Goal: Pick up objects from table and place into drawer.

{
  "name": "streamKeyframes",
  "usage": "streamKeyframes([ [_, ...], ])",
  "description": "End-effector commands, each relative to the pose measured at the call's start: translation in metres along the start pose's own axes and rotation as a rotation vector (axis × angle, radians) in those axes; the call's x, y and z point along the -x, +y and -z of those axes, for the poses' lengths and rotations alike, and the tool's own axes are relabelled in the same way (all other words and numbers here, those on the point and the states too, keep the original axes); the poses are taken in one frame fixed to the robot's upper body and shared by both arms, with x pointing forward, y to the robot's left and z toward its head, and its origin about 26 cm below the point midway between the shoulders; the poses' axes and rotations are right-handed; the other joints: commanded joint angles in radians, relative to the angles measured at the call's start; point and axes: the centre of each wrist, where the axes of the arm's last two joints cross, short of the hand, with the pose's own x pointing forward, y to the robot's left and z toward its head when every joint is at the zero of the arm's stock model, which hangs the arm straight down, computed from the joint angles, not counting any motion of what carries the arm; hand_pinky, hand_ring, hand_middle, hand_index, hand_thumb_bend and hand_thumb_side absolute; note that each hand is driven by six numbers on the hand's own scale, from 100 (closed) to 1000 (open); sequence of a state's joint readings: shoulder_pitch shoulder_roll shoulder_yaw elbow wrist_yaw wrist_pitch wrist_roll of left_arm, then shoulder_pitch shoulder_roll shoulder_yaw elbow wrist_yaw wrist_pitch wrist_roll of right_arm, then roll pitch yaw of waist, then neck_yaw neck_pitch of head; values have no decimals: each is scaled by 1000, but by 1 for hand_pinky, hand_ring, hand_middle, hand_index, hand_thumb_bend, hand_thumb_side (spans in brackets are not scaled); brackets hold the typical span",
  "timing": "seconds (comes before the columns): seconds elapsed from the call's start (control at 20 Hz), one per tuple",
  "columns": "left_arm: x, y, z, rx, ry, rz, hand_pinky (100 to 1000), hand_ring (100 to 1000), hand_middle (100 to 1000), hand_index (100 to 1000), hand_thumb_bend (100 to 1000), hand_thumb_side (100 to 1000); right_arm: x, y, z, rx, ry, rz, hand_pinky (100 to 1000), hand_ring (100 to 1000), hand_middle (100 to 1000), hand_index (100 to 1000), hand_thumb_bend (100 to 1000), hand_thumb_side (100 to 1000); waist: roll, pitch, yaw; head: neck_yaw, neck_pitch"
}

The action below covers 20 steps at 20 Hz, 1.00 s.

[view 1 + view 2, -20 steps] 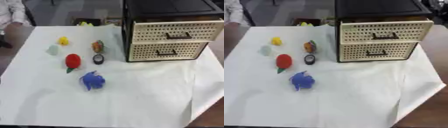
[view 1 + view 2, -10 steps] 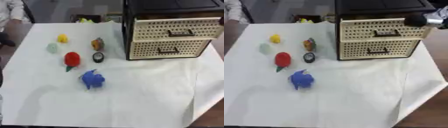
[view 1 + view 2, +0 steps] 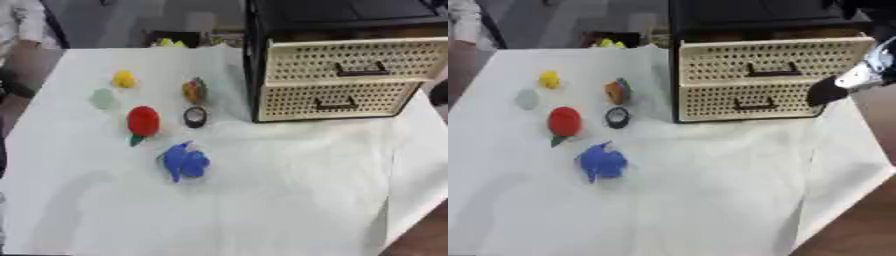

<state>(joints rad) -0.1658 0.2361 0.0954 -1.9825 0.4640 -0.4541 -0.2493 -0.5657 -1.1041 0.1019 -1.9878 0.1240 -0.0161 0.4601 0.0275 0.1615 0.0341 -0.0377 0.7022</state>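
On the white cloth lie a yellow piece [image 3: 123, 79], a pale green piece [image 3: 102, 98], a red fruit with a green tip [image 3: 143, 121], an orange striped object [image 3: 194, 90], a black ring [image 3: 195, 117] and a blue toy [image 3: 184, 161]. At the back right stands the cream perforated drawer unit [image 3: 341, 80], with the top drawer partly open. My right hand [image 3: 826, 93] comes in from the right edge in the right eye view. It hangs dark and blurred beside the lower drawer's right end, on a silver wrist. My left hand does not show.
The cloth [image 3: 289, 200] hangs over the table's brown right edge [image 3: 859, 220]. A dark box with yellow things [image 3: 171, 42] sits beyond the table's far edge. The cloth's near half holds only folds.
My right arm has come in from the upper right and dropped from the top drawer's level to the lower drawer's right end. The objects lie as before.
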Motion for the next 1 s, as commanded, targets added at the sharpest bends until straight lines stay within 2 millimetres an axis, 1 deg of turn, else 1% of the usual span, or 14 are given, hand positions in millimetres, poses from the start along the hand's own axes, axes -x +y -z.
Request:
streamKeyframes([
  [0.05,-6,1,8,35,-24,15,536,632,651,839,100,859,-7,-15,0,-65,3,-25,100,269,355,817,960,555,-4,-11,2,-6,-19],
  [0.2,-6,1,8,38,-25,12,536,632,651,839,100,858,-6,-19,4,-118,7,-12,100,179,254,798,963,551,-5,-12,4,-12,-29],
  [0.25,-6,1,8,38,-25,11,536,632,651,839,100,859,-5,-20,6,-129,9,-6,100,117,188,788,965,548,-5,-12,4,-13,-33],
  [0.35,-6,1,8,39,-23,10,536,632,651,839,100,860,-2,-21,9,-140,14,10,100,100,100,774,965,554,-6,-12,6,-15,-40],
  [0.6,-6,1,8,41,-20,7,535,631,650,839,100,860,5,-20,17,-167,29,89,100,100,100,774,958,559,-8,-14,10,-16,-53],
  [0.65,-6,1,8,42,-20,6,535,631,650,839,100,861,6,-20,18,-175,32,103,100,100,100,771,965,547,-8,-14,10,-16,-55],
  [0.85,-6,0,8,44,-17,4,536,631,650,838,100,860,11,-19,24,-254,64,129,100,100,100,797,987,541,-9,-14,12,-18,-59],
  [1.0,-5,0,8,44,-16,2,536,630,649,837,100,861,15,-19,29,-300,89,148,100,100,100,806,986,530,-9,-15,13,-21,-60],
])
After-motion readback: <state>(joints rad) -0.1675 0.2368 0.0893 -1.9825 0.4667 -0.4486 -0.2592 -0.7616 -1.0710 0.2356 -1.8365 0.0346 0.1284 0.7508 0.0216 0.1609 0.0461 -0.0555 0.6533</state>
